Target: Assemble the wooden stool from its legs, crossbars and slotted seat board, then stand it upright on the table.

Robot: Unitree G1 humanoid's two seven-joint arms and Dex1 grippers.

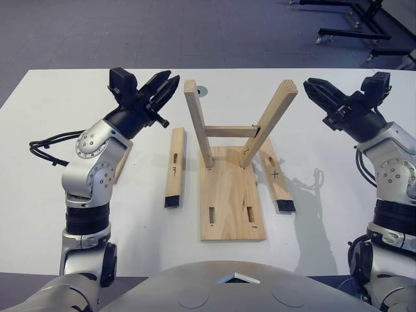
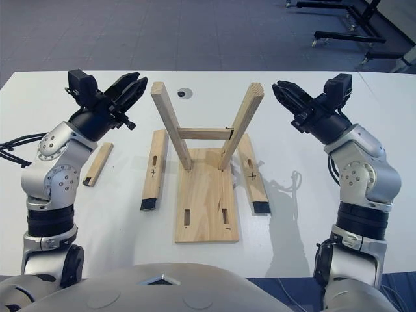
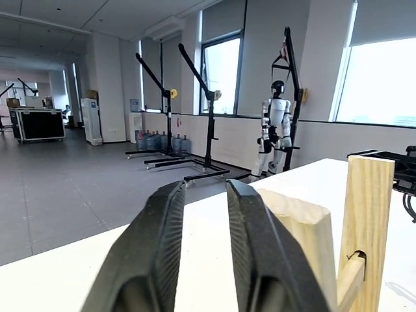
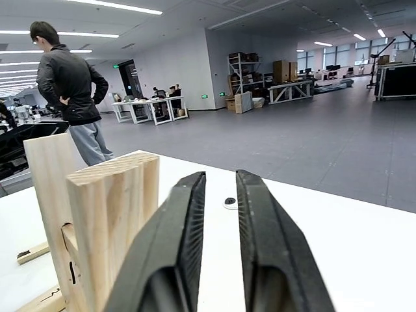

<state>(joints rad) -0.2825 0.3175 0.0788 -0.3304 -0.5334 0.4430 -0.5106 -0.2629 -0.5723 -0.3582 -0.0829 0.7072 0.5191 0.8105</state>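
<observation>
The left gripper (image 1: 171, 80) is up in the air over the table (image 1: 45, 195). Its two fingers (image 3: 156, 247) are a little apart, and there is nothing between them. The right gripper (image 1: 310, 86) is up in the air too, on the other side. Its fingers (image 4: 260, 240) also have a small gap and hold nothing. The two grippers point in at each other.

Between the grippers stand two legs. The left leg (image 1: 198, 123) has its top just beside the left gripper's tips, but does not touch them. The right leg (image 1: 270, 123) has its top just beside the right gripper's tips, also apart from them. Both legs lean. A crossbar (image 1: 231, 131) joins them, lower than the grippers.

The legs stand on the far end of the seat board (image 1: 231, 195). The board lies flat on the table, below and between the grippers. Its near end has two slots (image 1: 212, 214) with nothing in them.

A loose leg (image 1: 175, 166) lies flat below the left gripper, beside the board. Another loose leg (image 1: 278, 182) lies below the right gripper, at the board's other side. A short bar (image 2: 97, 164) lies under the left arm, behind the left gripper.
</observation>
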